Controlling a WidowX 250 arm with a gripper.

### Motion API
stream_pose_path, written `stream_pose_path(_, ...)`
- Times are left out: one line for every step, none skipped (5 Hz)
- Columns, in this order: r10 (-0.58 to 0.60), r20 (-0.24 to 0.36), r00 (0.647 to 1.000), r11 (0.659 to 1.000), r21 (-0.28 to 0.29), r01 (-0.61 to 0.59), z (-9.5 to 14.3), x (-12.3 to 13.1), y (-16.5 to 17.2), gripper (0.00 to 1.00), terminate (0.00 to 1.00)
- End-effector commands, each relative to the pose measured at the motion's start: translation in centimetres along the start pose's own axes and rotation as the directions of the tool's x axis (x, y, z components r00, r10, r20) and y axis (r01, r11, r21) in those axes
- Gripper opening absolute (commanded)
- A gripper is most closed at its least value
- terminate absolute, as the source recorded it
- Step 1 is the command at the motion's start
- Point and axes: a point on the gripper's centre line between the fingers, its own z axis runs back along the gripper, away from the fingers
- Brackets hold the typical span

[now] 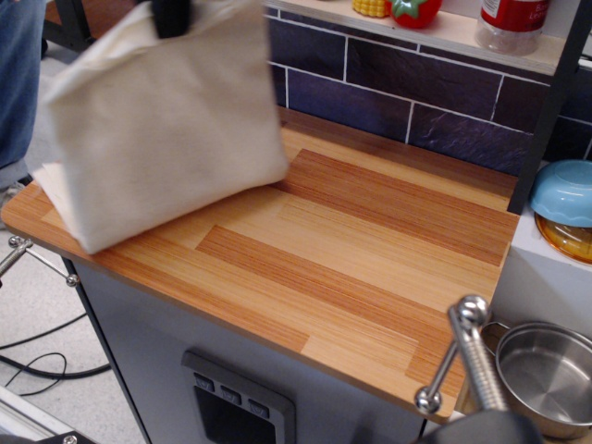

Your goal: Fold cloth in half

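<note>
The cream cloth (157, 129) hangs lifted over the left part of the wooden table (370, 259). Its lower edge trails at the table's front left corner. My gripper (172, 14) is at the top left of the view, dark and mostly cut off by the frame, shut on the cloth's upper edge. The cloth is blurred from motion. Its tape patch and speck do not show.
A dark tiled back wall (416, 83) and a shelf with a tomato (414, 11) and corn run behind. A blue bowl (564, 192) and a steel pot (546, 375) sit at the right. A person's leg (18, 83) stands at far left.
</note>
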Motion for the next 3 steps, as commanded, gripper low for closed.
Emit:
stream_pose_path(0.075,-0.025,0.997,0.989,0.13,-0.071,-0.12,-0.32,4.25,1.0,0.0)
stream_pose_path(0.075,-0.025,0.997,0.989,0.13,-0.071,-0.12,-0.32,4.25,1.0,0.0)
stream_pose_path(0.075,-0.025,0.997,0.989,0.13,-0.071,-0.12,-0.32,4.25,1.0,1.0)
